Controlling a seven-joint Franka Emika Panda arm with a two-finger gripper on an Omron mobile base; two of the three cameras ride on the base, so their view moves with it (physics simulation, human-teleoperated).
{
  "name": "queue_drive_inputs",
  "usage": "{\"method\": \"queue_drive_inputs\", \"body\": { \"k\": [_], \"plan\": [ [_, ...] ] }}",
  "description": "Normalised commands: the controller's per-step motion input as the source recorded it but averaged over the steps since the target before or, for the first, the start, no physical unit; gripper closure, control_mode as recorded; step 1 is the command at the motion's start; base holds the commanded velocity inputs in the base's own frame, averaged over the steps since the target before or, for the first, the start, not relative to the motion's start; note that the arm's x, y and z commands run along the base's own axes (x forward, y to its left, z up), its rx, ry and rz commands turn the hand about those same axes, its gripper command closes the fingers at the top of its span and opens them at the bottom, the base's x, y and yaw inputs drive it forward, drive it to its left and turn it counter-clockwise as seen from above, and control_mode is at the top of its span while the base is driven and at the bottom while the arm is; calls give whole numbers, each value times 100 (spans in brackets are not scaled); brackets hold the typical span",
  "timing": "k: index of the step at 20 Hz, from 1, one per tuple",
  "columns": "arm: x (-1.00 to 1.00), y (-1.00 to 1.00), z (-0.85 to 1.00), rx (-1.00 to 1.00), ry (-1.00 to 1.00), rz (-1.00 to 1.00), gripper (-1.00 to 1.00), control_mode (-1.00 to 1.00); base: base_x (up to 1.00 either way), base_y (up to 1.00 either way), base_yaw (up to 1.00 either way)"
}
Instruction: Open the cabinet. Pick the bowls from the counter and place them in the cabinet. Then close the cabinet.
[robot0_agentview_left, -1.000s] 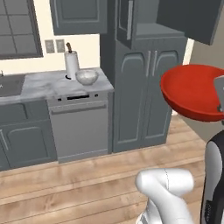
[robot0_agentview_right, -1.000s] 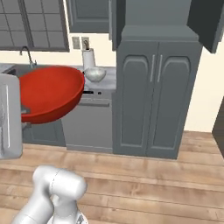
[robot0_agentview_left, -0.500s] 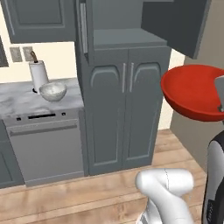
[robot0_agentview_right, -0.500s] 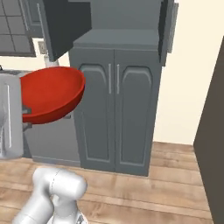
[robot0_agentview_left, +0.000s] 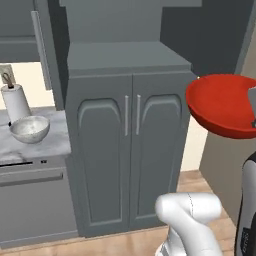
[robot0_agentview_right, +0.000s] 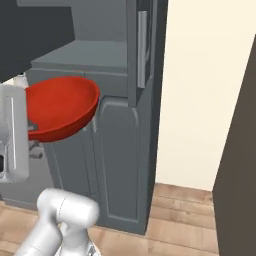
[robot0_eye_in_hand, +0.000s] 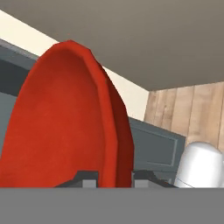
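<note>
Bowls are split between two places. In the left base view, reading from the left edge: a paper-towel roll (robot0_agentview_left: 15, 101) stands upright at the back of the counter (robot0_agentview_left: 52, 142), just beside and behind the marbled bowl (robot0_agentview_left: 29, 129), which sits upright on the marble slab above a grey appliance front (robot0_agentview_left: 32, 200). To the right stands the tall grey unit; its arched lower doors (robot0_agentview_left: 127, 150) are closed, their two short handles side by side at the centre seam. Above them the cabinet (robot0_agentview_left: 125, 55) is open, its grey shelf bare, with the left door (robot0_agentview_left: 42, 45) swung outward and its long bar handle facing the camera. Farther right, the red bowl (robot0_agentview_left: 222, 105) hangs in the air in front of the unit's right side, roughly level with the tops of the lower doors and below the shelf, tilted.

In the right base view, the red bowl (robot0_agentview_right: 57, 107) sits at left beside the white arm; the right door (robot0_agentview_right: 145, 50) stands open edge-on.

In the hand view, the gripper (robot0_eye_in_hand: 114, 177) is closed on the rim of the red bowl (robot0_eye_in_hand: 61, 127), one finger on each side of the wall.
</note>
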Motion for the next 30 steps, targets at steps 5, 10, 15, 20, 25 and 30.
{"method": "queue_drive_inputs", "body": {
  "k": [5, 10, 15, 20, 25, 30],
  "plan": [
    [0, 0, 0, 0, 0, 0, 100, 100, 99, -4, 20],
    [0, 0, 0, 0, 0, 0, 100, 100, 96, -15, 19],
    [0, 0, 0, 0, 0, 0, 100, 100, 100, -21, 25],
    [0, 0, 0, 0, 0, 0, 100, 100, 92, 28, 24],
    [0, 0, 0, 0, 0, 0, 100, 100, 76, 5, 14],
    [0, 0, 0, 0, 0, 0, 100, 100, 100, 35, -37]
  ]
}}
